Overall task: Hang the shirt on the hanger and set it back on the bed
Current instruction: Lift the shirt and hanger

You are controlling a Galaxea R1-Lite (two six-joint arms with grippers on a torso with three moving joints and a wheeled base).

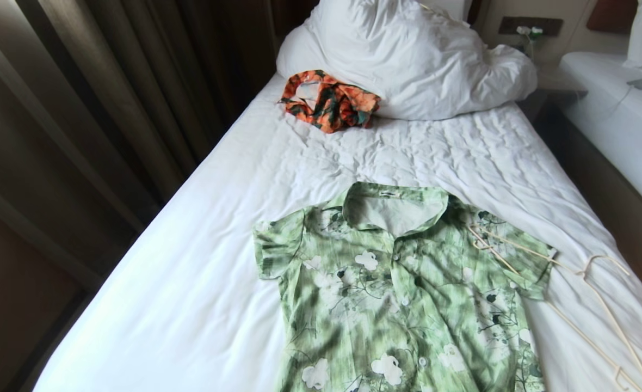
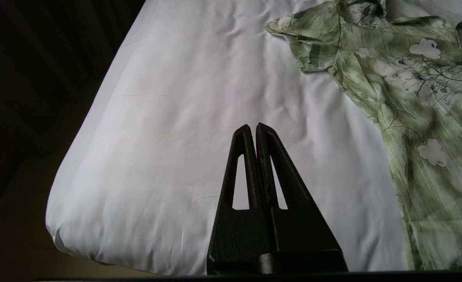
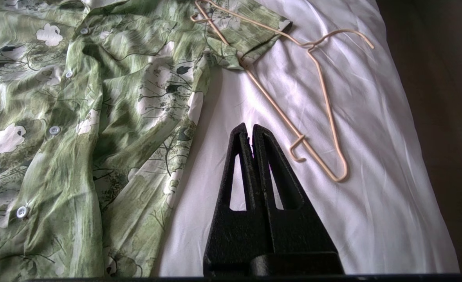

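The bed (image 1: 201,272) is seen with its white sheet wrinkled, and nothing of the task is judged done yet. The shirt (image 1: 402,294) is laid flat, buttoned, collar toward the pillow (image 1: 408,60). The hanger (image 3: 317,98) is left beside it, one end resting on the shirt's sleeve, not threaded through. The left gripper (image 2: 253,127) is held over bare sheet, jaws clenched, empty; the right gripper (image 3: 249,127) is held near the hanger, jaws likewise clenched on nothing.

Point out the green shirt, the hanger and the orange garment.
shirt (image 1: 392,283): head view, on the buttoned front, below the collar.
hanger (image 3: 327,98): right wrist view, on one thin arm of the frame.
orange garment (image 1: 329,102): head view, on the middle of the crumpled heap.
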